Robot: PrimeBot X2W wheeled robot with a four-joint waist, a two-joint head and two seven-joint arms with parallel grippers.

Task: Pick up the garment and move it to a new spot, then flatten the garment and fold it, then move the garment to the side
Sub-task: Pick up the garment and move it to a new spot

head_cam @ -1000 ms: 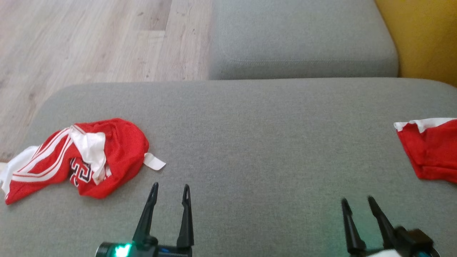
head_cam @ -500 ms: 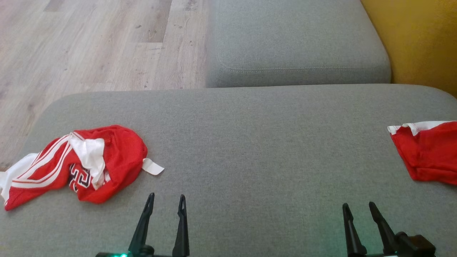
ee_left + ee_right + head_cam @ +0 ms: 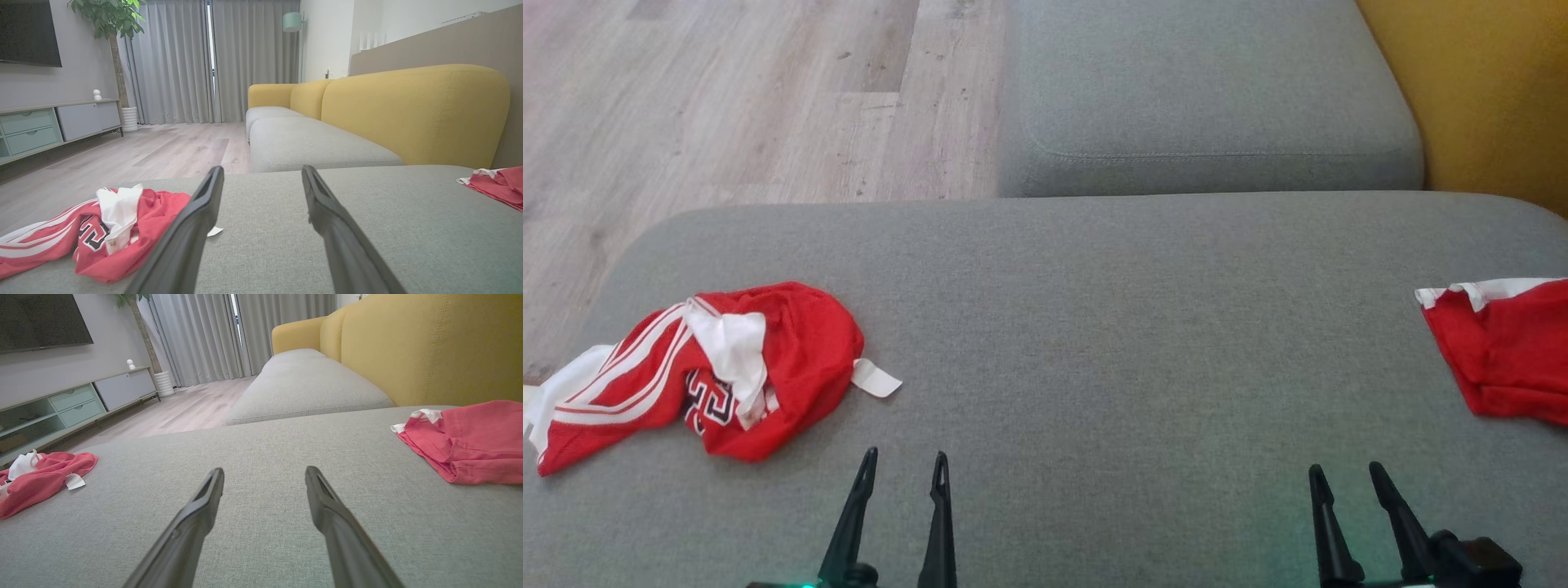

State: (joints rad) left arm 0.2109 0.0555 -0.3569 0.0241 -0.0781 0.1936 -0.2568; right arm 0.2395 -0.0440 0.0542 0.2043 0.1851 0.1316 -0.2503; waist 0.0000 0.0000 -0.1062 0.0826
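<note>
Head view, big grey seat: it lies wide and flat in front of the robot.
Head view, crumpled red garment: it sits in a heap on the left part of the seat, close to the seat's left edge. It has white stripes and part of a dark number on it.
Head view, white tag: it sticks out of the heap's right side and lies flat on the seat.
Head view, second red garment: it lies at the far right of the seat, with white trim on top. The picture edge cuts it off.
Head view, left gripper: its two dark fingers are spread apart with nothing between them. The tips are near the heap but do not touch it.
Head view, right gripper: its fingers are spread too, and it holds nothing. It is well apart from both red garments.
Head view, behind: another grey seat, a wooden floor and a yellow sofa back.
Left wrist view, left gripper: the fingers are wide apart and empty, low over the seat.
Left wrist view, crumpled red garment: it is just to the left of the left finger, bunched up, with a white bit on top.
Left wrist view, second red garment: far off at the right edge.
Left wrist view, room: grey curtains, a plant and a long cabinet.
Right wrist view, right gripper: the fingers are wide apart and empty above the seat.
Right wrist view, second red garment: it lies flat to the right.
Right wrist view, crumpled red garment: it is far to the left.
</note>
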